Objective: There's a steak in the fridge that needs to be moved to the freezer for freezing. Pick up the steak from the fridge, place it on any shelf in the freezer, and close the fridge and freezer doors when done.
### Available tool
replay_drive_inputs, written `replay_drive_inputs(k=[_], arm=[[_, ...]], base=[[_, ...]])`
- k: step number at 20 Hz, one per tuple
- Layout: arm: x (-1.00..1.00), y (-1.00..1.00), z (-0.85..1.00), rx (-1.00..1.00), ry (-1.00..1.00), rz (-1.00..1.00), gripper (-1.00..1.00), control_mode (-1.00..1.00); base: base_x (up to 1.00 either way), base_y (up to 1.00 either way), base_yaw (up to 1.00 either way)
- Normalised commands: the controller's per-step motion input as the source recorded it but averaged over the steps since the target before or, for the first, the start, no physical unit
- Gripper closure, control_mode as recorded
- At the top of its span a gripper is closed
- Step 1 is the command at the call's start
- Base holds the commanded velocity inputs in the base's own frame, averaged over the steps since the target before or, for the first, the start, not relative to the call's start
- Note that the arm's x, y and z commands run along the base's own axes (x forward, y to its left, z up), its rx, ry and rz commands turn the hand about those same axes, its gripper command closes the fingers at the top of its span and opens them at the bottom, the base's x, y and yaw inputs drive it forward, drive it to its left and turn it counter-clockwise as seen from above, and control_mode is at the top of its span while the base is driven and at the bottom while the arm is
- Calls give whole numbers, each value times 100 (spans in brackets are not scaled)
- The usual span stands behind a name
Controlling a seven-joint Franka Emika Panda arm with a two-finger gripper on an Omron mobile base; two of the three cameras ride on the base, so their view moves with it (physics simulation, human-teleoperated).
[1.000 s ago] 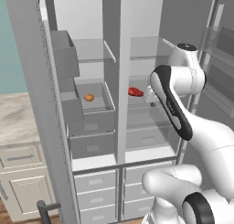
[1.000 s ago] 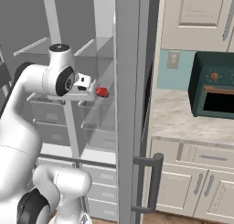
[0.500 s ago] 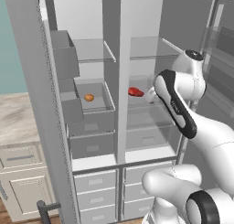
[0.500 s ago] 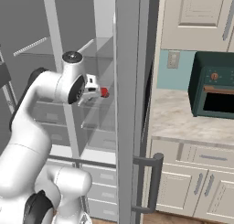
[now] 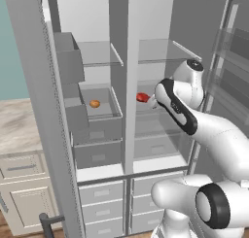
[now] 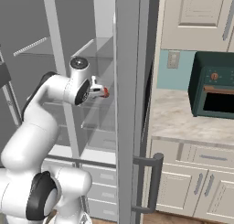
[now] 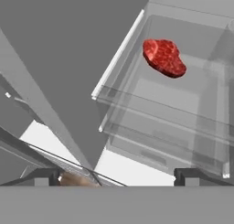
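On glass shelf [image 7: 137, 109], steak [image 7: 163, 57] lies ahead of spread fingers [image 7: 45, 176], untouched

Left base view: steak [image 5: 142, 97] mostly in view; only its right tip is covered, by the gripper, red, shape not readable. Gripper [image 5: 152, 103] mostly behind the forearm, so how its jaws stand cannot be read here.

Right base view: steak [image 6: 106, 93] a small red speck past the hand; texture too small to tell. Open fridge door [image 6: 132, 104] seen edge-on, hiding the shelves behind it and its own front face.

Hand view: fingertips [image 7: 45, 177] cut off by the bottom, only stubs showing. Orange item [image 5: 95, 104] in the freezer bin too small to identify.
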Motion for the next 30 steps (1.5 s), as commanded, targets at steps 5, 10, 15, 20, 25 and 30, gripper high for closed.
replay_drive_inputs(k=[5,10,15,20,25,30], arm=[[53,-16,-18,1,0,0,-100,-100],[32,-19,-28,1,0,1,-100,-100],[44,-1,-29,0,0,0,-100,-100],[45,-6,-8,0,0,1,-100,-100],[48,-4,-14,0,0,1,-100,-100],[40,-17,-13,2,0,2,-100,-100]], base=[[0,0,0],[0,0,0],[0,0,0],[0,0,0],[0,0,0],[0,0,0]])
